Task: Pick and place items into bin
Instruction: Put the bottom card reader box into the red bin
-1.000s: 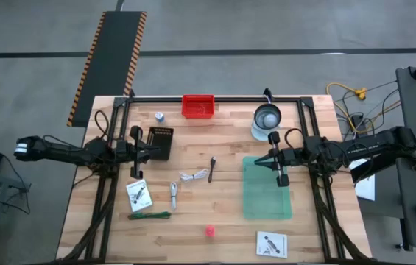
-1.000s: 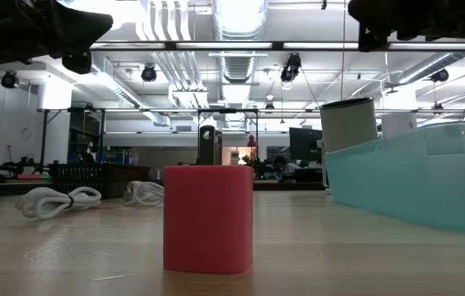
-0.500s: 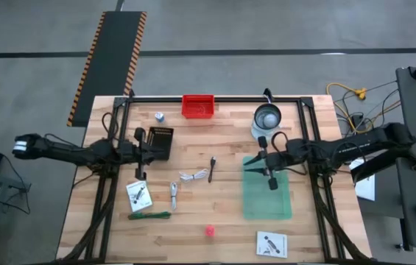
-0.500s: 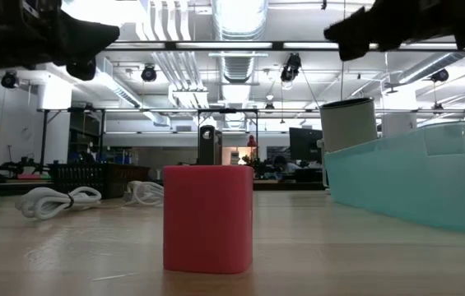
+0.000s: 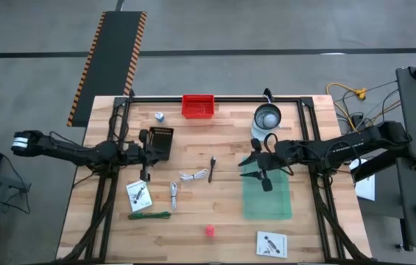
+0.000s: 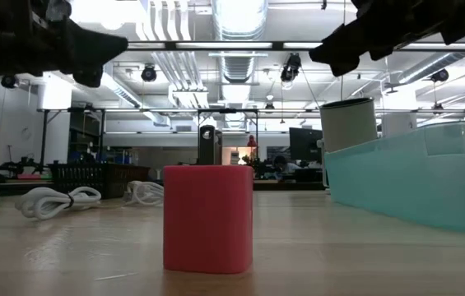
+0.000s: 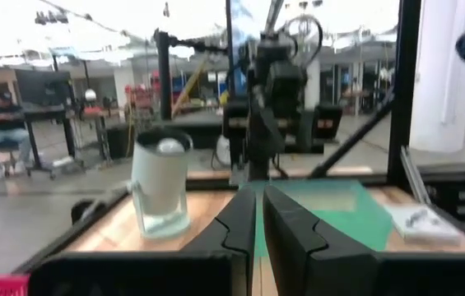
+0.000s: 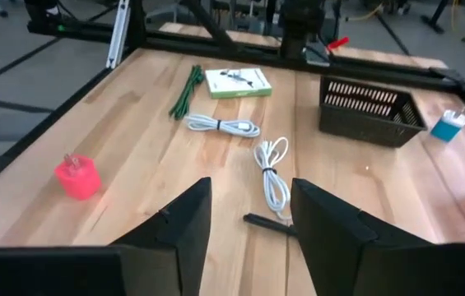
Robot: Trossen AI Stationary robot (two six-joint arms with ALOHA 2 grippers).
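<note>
Small items lie loose on the wooden table's left half: a thin black stick [image 5: 212, 168], a white coiled cable [image 5: 194, 176], another white coiled cable, a white card [image 5: 138, 194], a green tie [image 5: 149, 216] and a pink item [image 5: 210, 230]. Another card [image 5: 272, 243] lies near the front right. A teal translucent bin [image 5: 267, 193] rests flat on the table's right half. My right gripper [image 5: 247, 167] hangs open above the bin's left edge, pointing toward the stick [image 8: 269, 223] and cable [image 8: 273, 177]. My left gripper [image 7: 258, 197] is shut and empty, raised beside a black basket [image 5: 161, 140].
A red bin [image 5: 198, 106] stands at the far edge. A jar [image 5: 267, 118] stands far right, beyond the teal bin. A small pale object [image 5: 160, 116] lies at the far left. A black frame [image 5: 215, 99] runs along the table's far and side edges.
My right gripper has gone toward the table's left edge, from over the teal bin to its left rim. It has tipped downward and opened.
</note>
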